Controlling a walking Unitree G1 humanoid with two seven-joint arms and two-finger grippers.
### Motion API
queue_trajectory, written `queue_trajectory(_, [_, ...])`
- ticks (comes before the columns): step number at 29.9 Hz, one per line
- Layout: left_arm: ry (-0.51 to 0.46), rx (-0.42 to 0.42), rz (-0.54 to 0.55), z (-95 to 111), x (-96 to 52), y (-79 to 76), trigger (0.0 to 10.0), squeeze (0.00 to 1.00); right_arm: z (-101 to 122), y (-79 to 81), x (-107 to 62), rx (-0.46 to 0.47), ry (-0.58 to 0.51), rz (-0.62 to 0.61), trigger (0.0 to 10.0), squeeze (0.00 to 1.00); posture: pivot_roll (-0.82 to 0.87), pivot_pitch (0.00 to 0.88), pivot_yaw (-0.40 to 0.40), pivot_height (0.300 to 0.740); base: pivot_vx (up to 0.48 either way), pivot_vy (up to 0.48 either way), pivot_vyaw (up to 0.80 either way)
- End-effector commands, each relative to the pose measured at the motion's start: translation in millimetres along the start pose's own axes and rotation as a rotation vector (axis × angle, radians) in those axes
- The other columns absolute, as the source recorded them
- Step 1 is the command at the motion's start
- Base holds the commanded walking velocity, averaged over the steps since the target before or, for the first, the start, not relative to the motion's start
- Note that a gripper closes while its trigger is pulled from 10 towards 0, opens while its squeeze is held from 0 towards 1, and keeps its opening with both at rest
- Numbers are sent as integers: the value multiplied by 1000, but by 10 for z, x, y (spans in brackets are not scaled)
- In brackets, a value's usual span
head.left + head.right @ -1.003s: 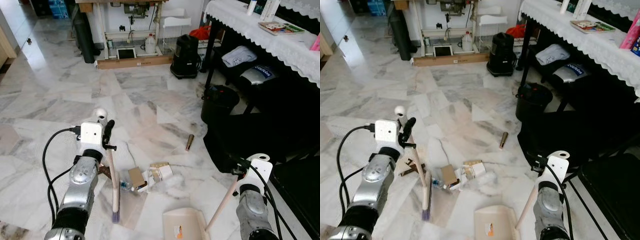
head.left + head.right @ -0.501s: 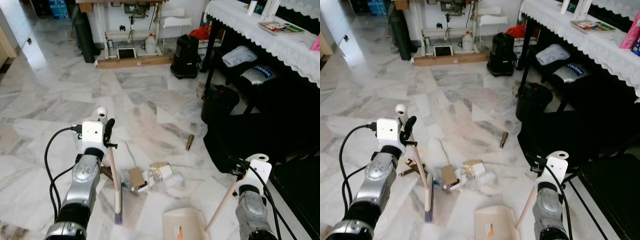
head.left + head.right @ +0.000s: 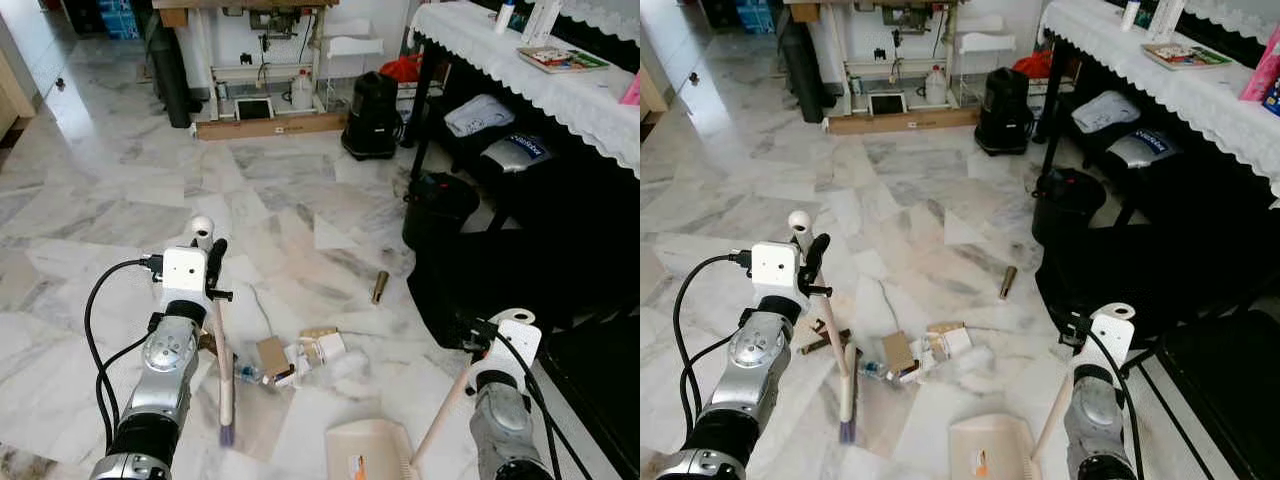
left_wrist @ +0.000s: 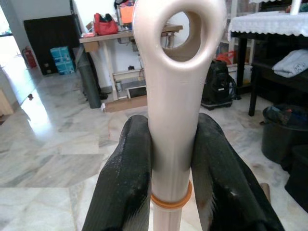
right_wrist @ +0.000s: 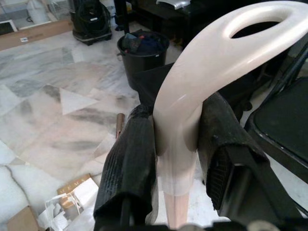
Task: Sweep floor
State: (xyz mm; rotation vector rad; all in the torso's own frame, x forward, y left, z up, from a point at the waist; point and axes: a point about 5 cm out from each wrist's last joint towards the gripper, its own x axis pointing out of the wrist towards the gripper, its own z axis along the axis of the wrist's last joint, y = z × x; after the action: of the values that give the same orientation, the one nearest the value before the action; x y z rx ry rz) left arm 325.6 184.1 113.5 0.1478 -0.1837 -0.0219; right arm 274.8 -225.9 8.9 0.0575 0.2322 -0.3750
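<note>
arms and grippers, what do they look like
Both arms are silver metal with black joint bands. The left arm carries a white boxy wrist unit with a looping black cable; the right arm has a white wrist housing and black cable. Fingers are long, black and matte, lightly textured.

The left gripper (image 4: 171, 159) has drawn the broom (image 3: 224, 375) slightly leftward, away from the litter (image 3: 300, 352).
</note>
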Motion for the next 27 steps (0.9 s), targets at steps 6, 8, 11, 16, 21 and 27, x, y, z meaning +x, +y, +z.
queue_trajectory(6, [-72,7,16,143,61,43,10000,0,-12,-35,6,3,16,-15,10000,0,-38,0,-34,740,286,0,0])
queue_trajectory(8, [-76,8,18,155,71,48,10000,0,-16,-17,6,4,19,-11,10000,0,-36,0,-36,740,296,0,0])
queue_trajectory(11, [-80,4,24,168,80,64,10000,0,-23,-5,1,3,22,-8,10000,0,-36,0,-36,740,296,0,0])
queue_trajectory(16, [-82,-16,40,178,95,84,10000,0,-23,-2,3,0,22,-7,10000,0,-36,0,-36,740,298,0,0])
queue_trajectory(21, [-93,-14,40,206,108,85,10000,0,-18,-2,5,-2,20,-5,10000,0,-36,0,-36,740,298,0,0])
queue_trajectory(27, [-148,-6,45,348,169,124,10000,0,-26,8,0,-3,23,-1,10000,0,-34,0,-37,740,299,0,0])
